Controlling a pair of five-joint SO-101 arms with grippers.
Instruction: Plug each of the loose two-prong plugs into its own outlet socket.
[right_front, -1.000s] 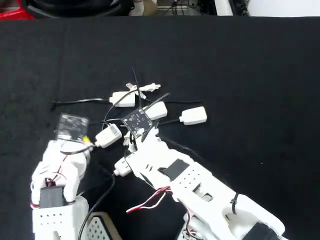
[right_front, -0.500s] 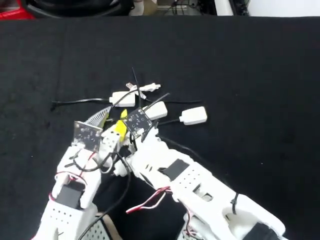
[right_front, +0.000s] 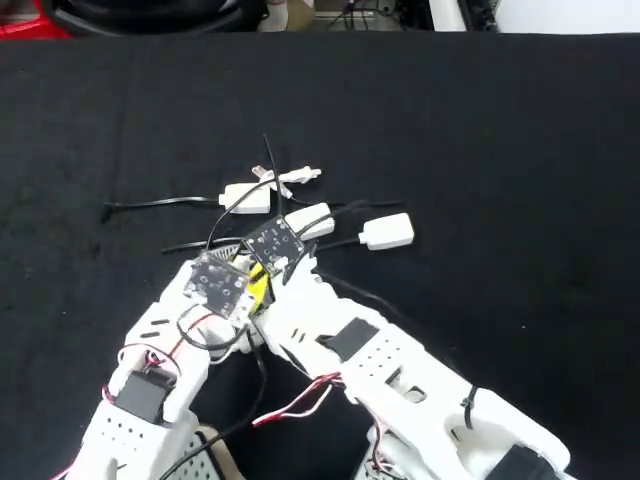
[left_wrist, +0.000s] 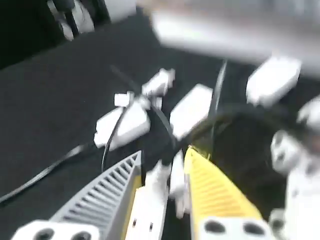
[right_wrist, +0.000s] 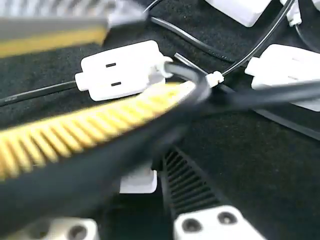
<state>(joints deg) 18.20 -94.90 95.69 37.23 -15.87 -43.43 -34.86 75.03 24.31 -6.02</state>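
Crowding mid-table: both arm heads sitting close together at tangle of white sockets and black cords. Black table (right_front: 500, 120) lying open toward far edge and both sides. Left gripper (left_wrist: 164, 160) part open, no plug clamped; slotted white outlet socket showing between fingers. Outlet socket (right_wrist: 120, 70) lying flat just beyond yellow finger, slots showing. Right gripper (right_wrist: 145, 170): grip not telling.

The left arm (right_front: 160, 350) slants up from the lower left of the high view toward centre; its left gripper (left_wrist: 164, 155) is part open, with a white outlet socket showing between a grey finger (left_wrist: 105, 200) and a yellow finger (left_wrist: 215, 195); the right arm (right_front: 400, 370) reaches in from the lower right, the two wrists side by side.
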